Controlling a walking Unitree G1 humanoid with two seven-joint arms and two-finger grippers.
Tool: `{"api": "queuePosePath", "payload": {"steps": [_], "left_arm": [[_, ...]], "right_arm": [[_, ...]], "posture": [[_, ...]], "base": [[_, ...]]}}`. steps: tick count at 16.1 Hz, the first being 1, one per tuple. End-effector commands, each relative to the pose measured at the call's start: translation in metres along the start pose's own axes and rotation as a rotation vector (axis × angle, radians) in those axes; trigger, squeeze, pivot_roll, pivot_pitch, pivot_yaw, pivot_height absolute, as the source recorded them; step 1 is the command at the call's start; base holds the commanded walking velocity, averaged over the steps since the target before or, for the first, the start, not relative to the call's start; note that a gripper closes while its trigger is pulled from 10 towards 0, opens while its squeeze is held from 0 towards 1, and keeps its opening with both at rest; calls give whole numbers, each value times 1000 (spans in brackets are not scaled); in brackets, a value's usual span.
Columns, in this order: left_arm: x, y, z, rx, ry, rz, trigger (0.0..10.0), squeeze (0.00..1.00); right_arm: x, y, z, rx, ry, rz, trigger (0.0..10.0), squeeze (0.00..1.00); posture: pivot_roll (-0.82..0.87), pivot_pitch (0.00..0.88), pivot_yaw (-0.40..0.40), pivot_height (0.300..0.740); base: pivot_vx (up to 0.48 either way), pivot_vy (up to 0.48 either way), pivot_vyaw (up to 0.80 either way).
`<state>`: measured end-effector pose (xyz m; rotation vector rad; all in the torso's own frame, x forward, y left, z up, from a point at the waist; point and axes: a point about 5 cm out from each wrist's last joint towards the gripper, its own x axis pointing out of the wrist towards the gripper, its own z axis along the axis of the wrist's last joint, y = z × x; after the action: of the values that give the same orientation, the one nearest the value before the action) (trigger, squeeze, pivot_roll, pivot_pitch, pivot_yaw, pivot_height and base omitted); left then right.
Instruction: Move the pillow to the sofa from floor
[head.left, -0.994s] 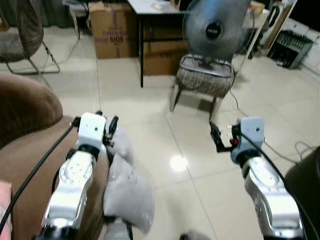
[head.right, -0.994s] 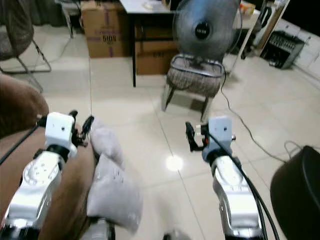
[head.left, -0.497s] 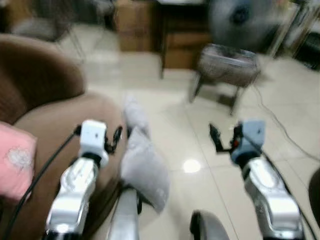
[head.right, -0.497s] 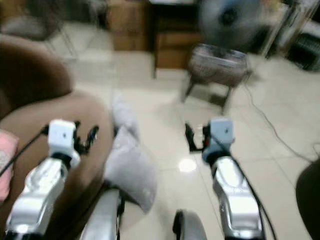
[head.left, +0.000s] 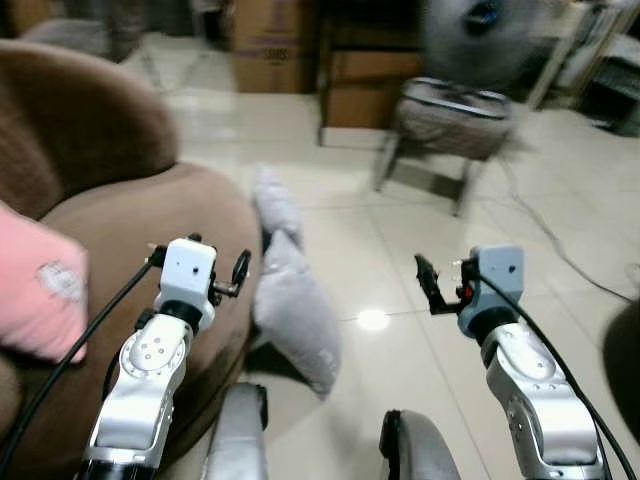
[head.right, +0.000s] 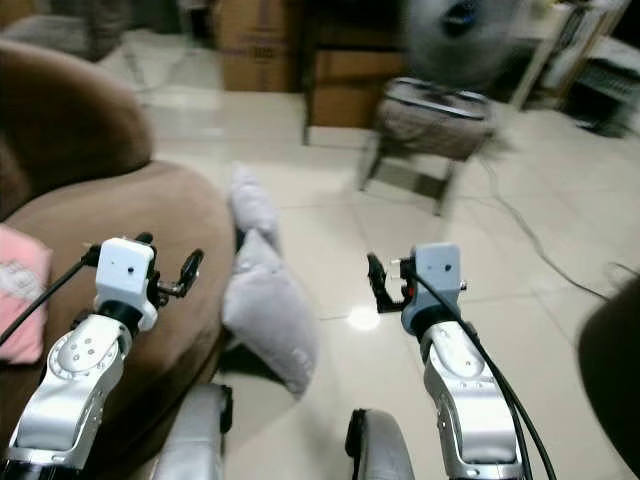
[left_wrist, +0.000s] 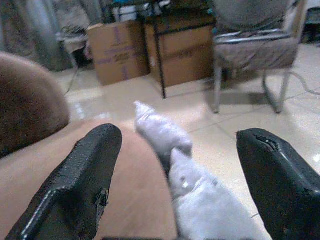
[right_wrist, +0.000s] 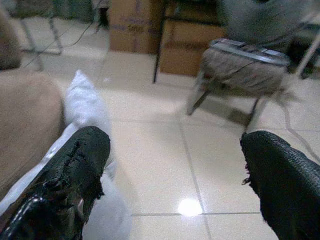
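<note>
a grey pillow (head.left: 292, 305) stands on the tiled floor, leaning against the brown sofa (head.left: 120, 230).

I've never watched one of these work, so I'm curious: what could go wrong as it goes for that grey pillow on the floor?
The grey pillow leans against the brown sofa, so the open left pincer, hovering over the sofa's edge, might pinch upholstery instead. The pillow looks limp, and the open right pincer hangs over bare tile, so a one-sided grab could let it sag and slip. A cable trails across the floor nearby, a possible snag.
</note>
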<state>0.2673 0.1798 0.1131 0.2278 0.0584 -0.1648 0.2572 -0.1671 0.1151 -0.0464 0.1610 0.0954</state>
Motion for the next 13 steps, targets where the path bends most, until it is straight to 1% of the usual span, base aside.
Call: {"api": "queuePosePath", "payload": {"steps": [1, 5, 8, 10, 11, 12, 13], "left_arm": [[4, -4, 8, 14, -31, -13, 10000, 376], [4, -4, 7, 23, -35, -6, 10000, 369], [5, -5, 7, 24, -37, -3, 10000, 369], [4, -5, 6, 27, -35, 3, 10000, 365], [4, -4, 5, 28, -34, 5, 10000, 369], [3, -4, 5, 31, -34, 9, 10000, 365], [3, -3, 5, 31, -34, 10, 10000, 365]], "right_arm": [[0, -6, 4, -3, -16, -29, 10000, 0], [0, -9, 4, -14, -21, -43, 10000, 0], [0, -11, 5, -24, -22, -44, 10000, 0], [1, -9, 5, -29, -24, -26, 10000, 0], [1, -8, 5, -50, -21, -9, 10000, 0], [1, -5, 4, -86, -8, 15, 10000, 0], [1, -4, 4, -93, -4, 21, 10000, 0]], "posture": [[33, 0, -60, 615], [27, 0, -59, 615], [27, 0, -59, 615], [29, 0, -67, 615], [29, 0, -67, 615], [29, 0, -67, 615], [29, 0, -67, 615]], "base": [[274, 0, 0], [281, 0, -756], [290, 0, 0], [289, 0, 0], [289, 0, 0], [289, 0, 800], [289, 0, 800]]}}
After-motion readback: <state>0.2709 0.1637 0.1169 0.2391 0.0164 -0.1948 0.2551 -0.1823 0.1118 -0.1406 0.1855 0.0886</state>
